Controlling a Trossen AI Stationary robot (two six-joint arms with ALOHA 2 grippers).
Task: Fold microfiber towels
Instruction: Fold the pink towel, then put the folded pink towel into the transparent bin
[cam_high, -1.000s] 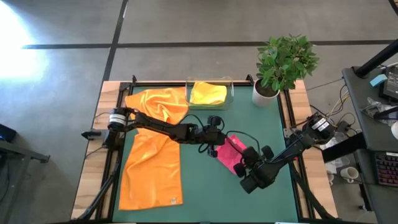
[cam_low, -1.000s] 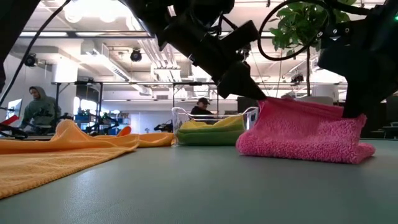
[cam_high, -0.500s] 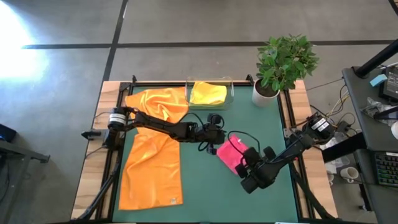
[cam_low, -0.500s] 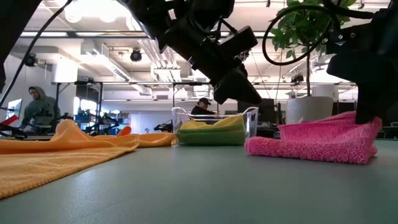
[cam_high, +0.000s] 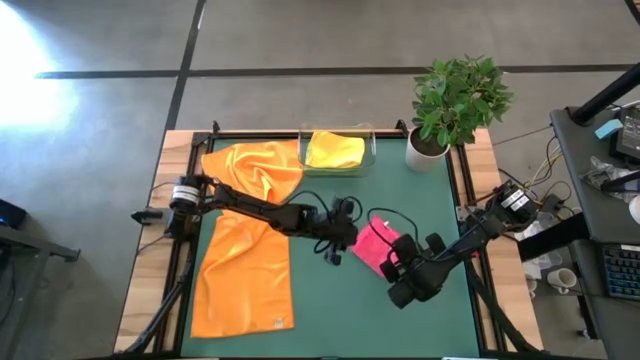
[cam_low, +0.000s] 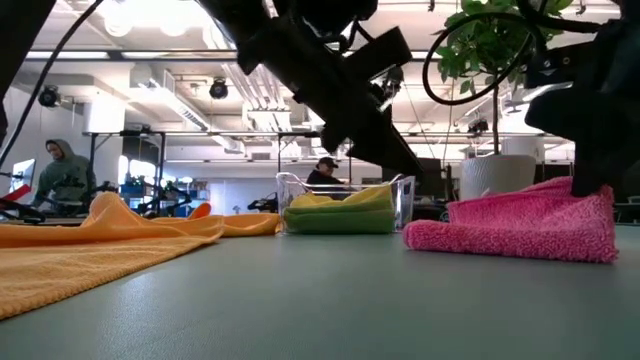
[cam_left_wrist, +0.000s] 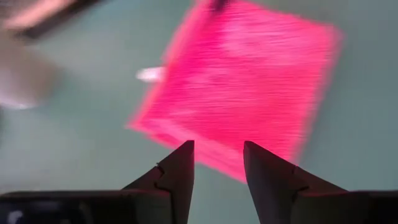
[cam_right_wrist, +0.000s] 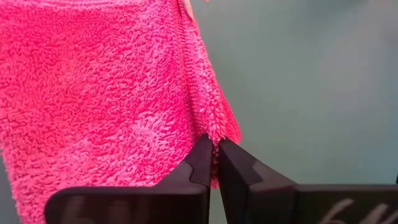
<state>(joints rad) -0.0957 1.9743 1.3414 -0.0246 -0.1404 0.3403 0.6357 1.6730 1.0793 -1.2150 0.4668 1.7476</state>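
So the hot pink towel (cam_high: 375, 246) sits folded mid-table, long axis running 11 to 5, with the right gripper (cam_right_wrist: 214, 163) clenched on its 5 o'clock edge while the left gripper (cam_left_wrist: 217, 171), released and empty, hangs just off its 9 o'clock side.

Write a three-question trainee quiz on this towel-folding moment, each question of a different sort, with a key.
1. True or false: the right hand is shut on the pink towel.
2. What lies in the clear tray? A) orange towel B) yellow towel C) the plant
3. Fill in: the left hand is ____, with nothing between its fingers.

Key: 1 true; 2 B; 3 open.
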